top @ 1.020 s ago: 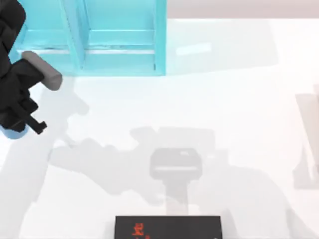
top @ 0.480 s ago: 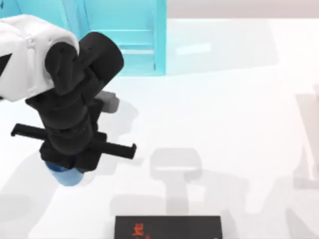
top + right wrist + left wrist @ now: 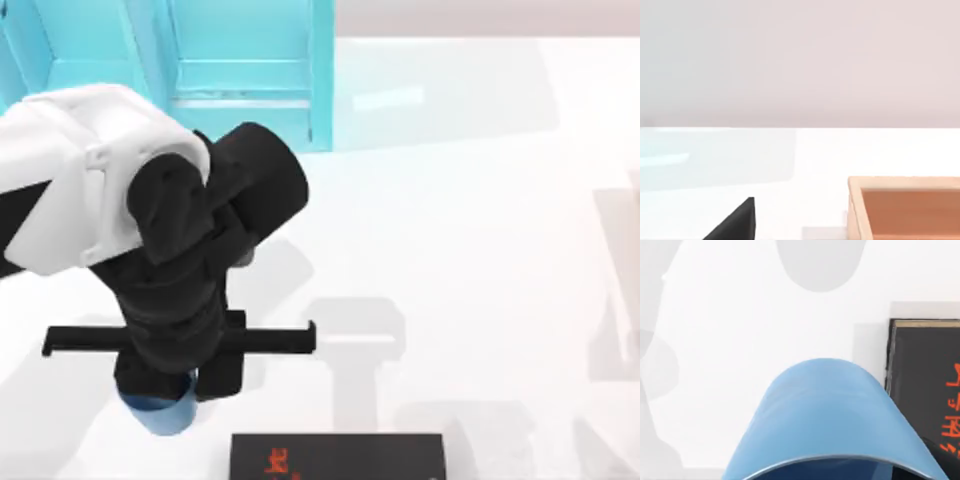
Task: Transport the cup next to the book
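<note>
My left claw grasps the light, rigid cup by its sides (smooth, perhaps slippery) near the desk's front edge, beside the book.

The left arm covers most of the cup, leaving a sliver of blue beside the book. The book is cut by the top view's lower edge, its red lettering unreadable. The left claw's fingers are hidden. A wooden box at the right edge is cropped.
</note>
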Controlling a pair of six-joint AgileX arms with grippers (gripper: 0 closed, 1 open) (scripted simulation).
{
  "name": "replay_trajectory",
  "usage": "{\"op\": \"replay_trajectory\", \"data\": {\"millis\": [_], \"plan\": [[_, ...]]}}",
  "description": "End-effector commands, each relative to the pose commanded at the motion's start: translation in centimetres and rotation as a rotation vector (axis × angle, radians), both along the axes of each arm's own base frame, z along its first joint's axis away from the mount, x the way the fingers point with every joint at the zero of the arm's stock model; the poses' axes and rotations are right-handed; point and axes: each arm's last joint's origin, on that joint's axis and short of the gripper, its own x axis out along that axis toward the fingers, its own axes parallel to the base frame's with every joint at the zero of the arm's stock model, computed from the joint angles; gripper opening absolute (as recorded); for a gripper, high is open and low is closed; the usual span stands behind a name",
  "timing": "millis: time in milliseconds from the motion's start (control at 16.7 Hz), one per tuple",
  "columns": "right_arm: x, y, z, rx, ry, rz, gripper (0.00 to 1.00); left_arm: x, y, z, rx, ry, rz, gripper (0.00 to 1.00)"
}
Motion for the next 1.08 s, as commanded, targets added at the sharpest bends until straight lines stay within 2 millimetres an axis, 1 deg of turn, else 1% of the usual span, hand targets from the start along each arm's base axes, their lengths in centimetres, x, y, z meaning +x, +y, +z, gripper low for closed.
{"op": "replay_trajectory", "data": {"millis": [420,540,900,960,1080], "plan": [[0.0,0.0,0.0,0.0,0.0,0.0,1.0,0.1,0.0,-0.1,0.001,0.001,0.005,0.0],[0.0,0.0,0.0,0.0,0.0,0.0,1.0,0.2,0.2,-1.2,0.006,0.007,0.005,0.0],[0.0,0.0,0.0,0.0,0.0,0.0,1.0,0.0,0.9,-6.0,-0.006,-0.006,0.003,0.0],[0.0,0.0,0.0,0.0,0.0,0.0,1.0,0.0,1.0,-6.4,-0.001,-0.001,0.003,0.0],[0.0,0.0,0.0,0.0,0.0,0.0,1.0,0.0,1.0,-6.4,0.0,0.0,0.003,0.0]]}}
